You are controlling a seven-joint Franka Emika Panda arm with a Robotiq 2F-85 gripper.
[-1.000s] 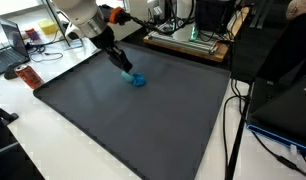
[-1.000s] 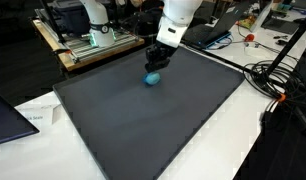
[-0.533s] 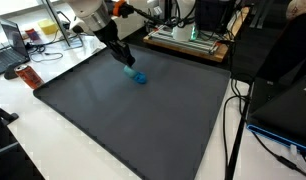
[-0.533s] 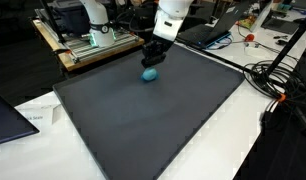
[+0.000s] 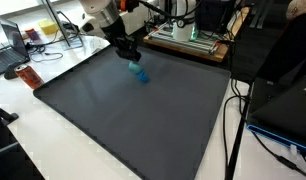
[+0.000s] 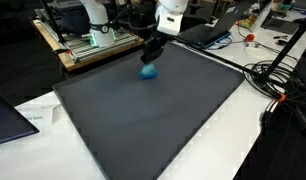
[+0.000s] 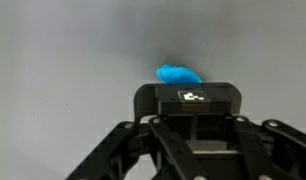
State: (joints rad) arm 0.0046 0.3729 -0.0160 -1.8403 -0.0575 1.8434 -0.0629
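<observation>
**Half-open claw holds a blue lump over the dark mat**

The claw (image 5: 132,61) is about half open. It pinches the top of a small blue lump (image 5: 140,73). In an exterior view the lump hangs just under the claw, at about 5 o'clock from it. I cannot tell if the bottom of the lump touches the mat (image 5: 123,125). The mat is big, dark and grey.

In both exterior views the lump (image 6: 148,71) is in the far part of the mat, near 12 o'clock. In the wrist view the lump (image 7: 179,74) peeks out at 12 o'clock, just above the black body of the claw.

A red thing (image 5: 28,76) lies off the mat, at 9 o'clock from the lump. Black cables (image 6: 268,78) lie at 3 o'clock, well apart from it.
</observation>
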